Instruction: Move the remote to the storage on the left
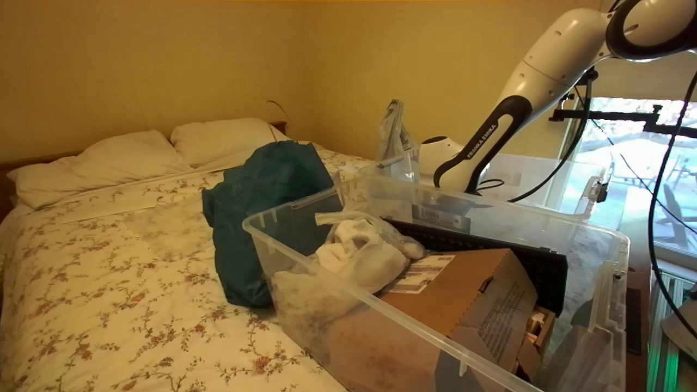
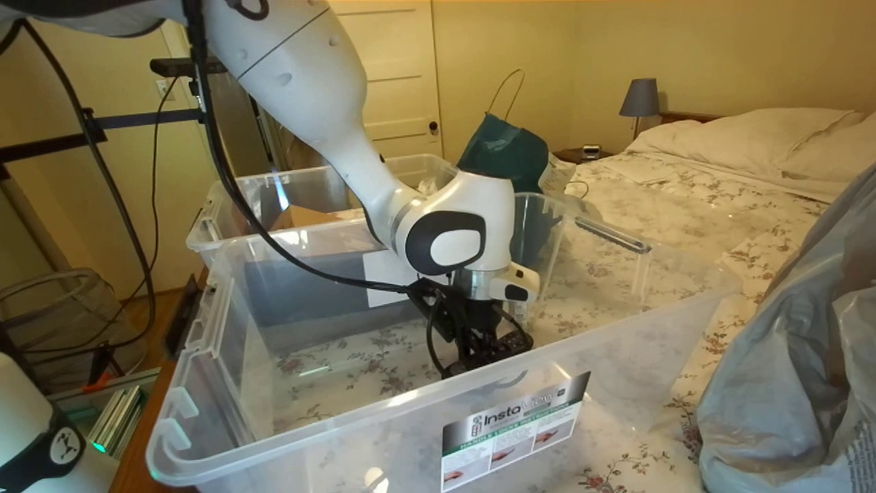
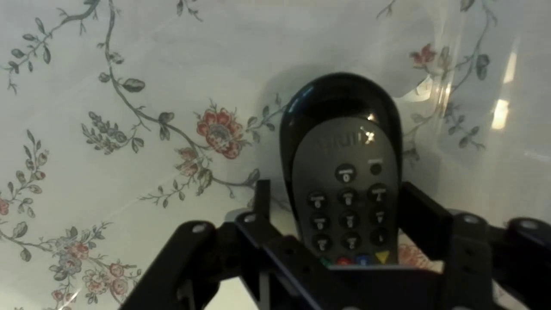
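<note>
Straddling remote, hand parted slightly wider than it.

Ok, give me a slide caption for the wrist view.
Black remote between the parted jaws, with floral bedspread visible beneath.

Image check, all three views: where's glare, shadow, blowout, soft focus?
Wrist view: glare spots on the upper half of the remote, soft shadow at its upper left, gripper fingers dark, slightly blurred. In an exterior view, window largely blown out; in an exterior view, glints on the nearer clear tub. Both exterior views warm-toned, wrist view cooler.
</note>
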### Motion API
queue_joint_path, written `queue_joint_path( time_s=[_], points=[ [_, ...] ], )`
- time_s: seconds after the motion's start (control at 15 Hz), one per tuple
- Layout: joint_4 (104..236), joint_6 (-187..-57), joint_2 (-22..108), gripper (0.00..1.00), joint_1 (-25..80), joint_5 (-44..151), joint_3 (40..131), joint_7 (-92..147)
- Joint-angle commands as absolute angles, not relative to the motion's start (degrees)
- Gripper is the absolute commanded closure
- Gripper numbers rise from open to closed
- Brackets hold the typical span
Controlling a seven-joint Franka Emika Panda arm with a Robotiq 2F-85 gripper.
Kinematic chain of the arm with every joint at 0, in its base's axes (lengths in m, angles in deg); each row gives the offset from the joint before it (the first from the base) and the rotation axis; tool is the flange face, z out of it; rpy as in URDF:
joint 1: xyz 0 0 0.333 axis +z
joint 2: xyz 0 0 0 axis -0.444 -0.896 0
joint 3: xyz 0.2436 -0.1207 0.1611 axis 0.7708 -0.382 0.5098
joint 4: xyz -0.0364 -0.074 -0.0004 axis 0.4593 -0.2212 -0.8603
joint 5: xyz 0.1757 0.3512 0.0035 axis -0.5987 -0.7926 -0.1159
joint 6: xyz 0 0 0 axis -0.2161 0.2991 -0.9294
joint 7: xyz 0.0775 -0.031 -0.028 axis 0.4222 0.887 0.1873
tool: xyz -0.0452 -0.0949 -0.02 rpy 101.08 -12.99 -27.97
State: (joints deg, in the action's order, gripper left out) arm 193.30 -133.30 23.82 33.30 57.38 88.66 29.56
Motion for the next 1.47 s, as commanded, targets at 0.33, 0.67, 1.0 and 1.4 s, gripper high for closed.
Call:
queue_joint_path(
  time_s=[0.33, 0.67, 1.0, 1.4],
  points=[
    [191.84, -130.55, 25.56, 0.71, 35.89, 59.89, 85.87, 24.08],
    [197.96, -132.36, 37.2, 0.71, 35.81, 59.98, 86.24, 22.49],
    [203.62, -129.76, 50.34, 0.71, 38.02, 69.57, 85.48, 17.9],
    [209.41, -121.28, 67.58, 0.71, 38.77, 85.86, 92.88, 8.71]
  ],
)
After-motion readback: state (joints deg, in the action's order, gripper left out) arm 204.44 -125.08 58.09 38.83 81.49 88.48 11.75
